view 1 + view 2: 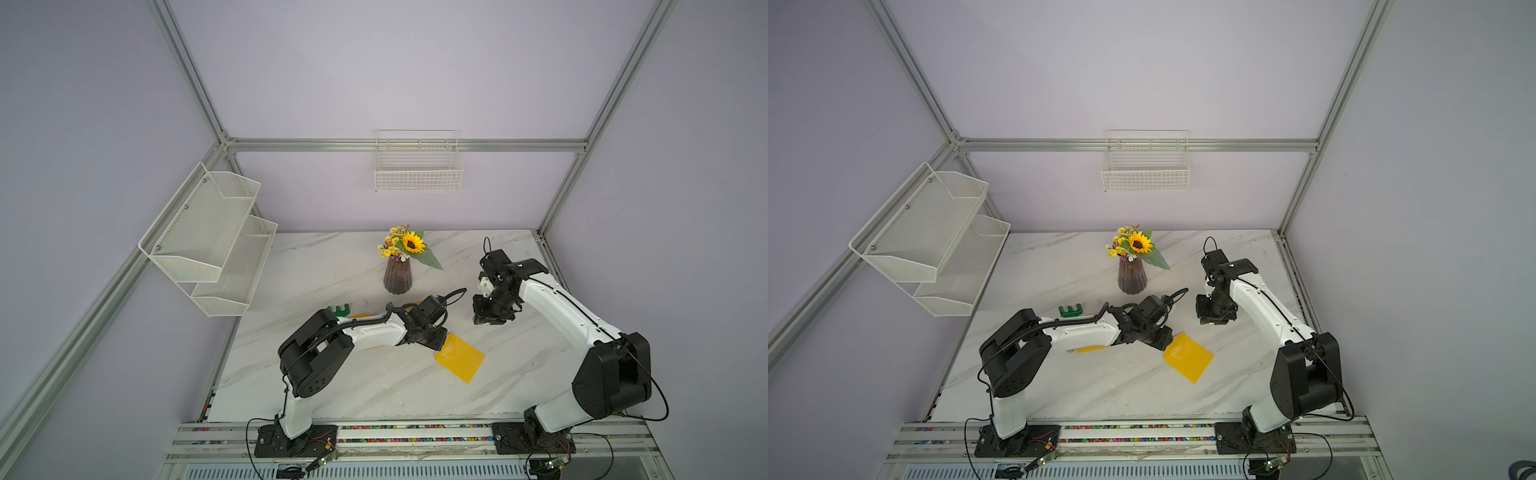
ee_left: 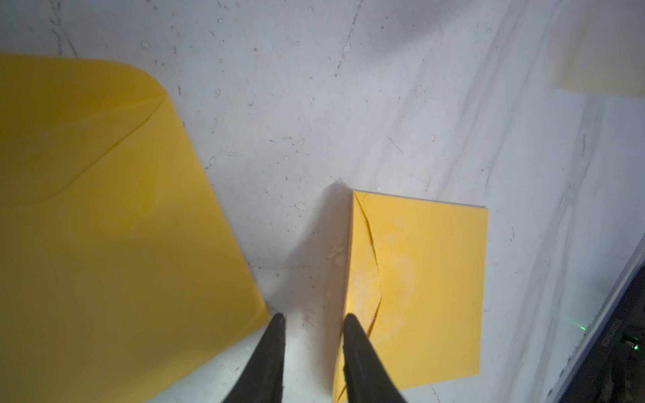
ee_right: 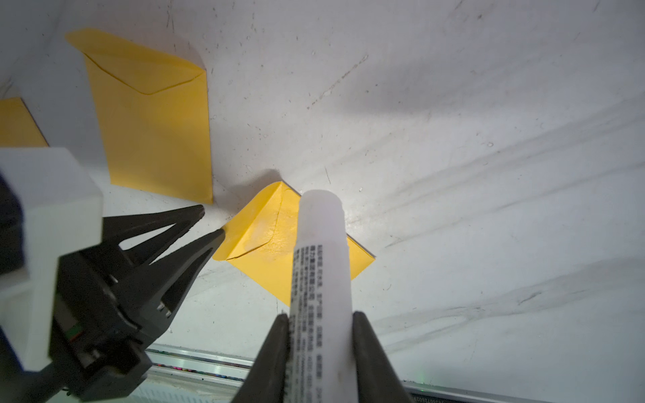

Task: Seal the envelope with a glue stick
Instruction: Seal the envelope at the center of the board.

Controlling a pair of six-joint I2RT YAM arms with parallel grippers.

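Note:
A small yellow envelope [image 1: 459, 357] [image 1: 1188, 357] lies flat on the marble table, its flap folded down and shiny with smears [image 2: 425, 286] [image 3: 265, 244]. My left gripper [image 2: 314, 317] [image 3: 211, 220] stands open by a narrow gap at the envelope's flap edge. One fingertip [image 2: 349, 319] rests over that edge, and nothing is between the jaws. My right gripper [image 3: 319, 317] is shut on the glue stick [image 3: 321, 251], a white tube with printed text. It hangs above the envelope with its tip pointing down at it. In both top views the right gripper [image 1: 492, 320] hovers beyond the envelope.
A larger yellow envelope [image 3: 153, 132] [image 2: 104, 226] lies close beside the small one, partly under my left arm [image 1: 1094, 348]. A green toy rake [image 1: 340, 309] lies behind that arm. A vase of flowers [image 1: 398, 278] stands at the back, with wire shelves [image 1: 212, 237] on the left wall.

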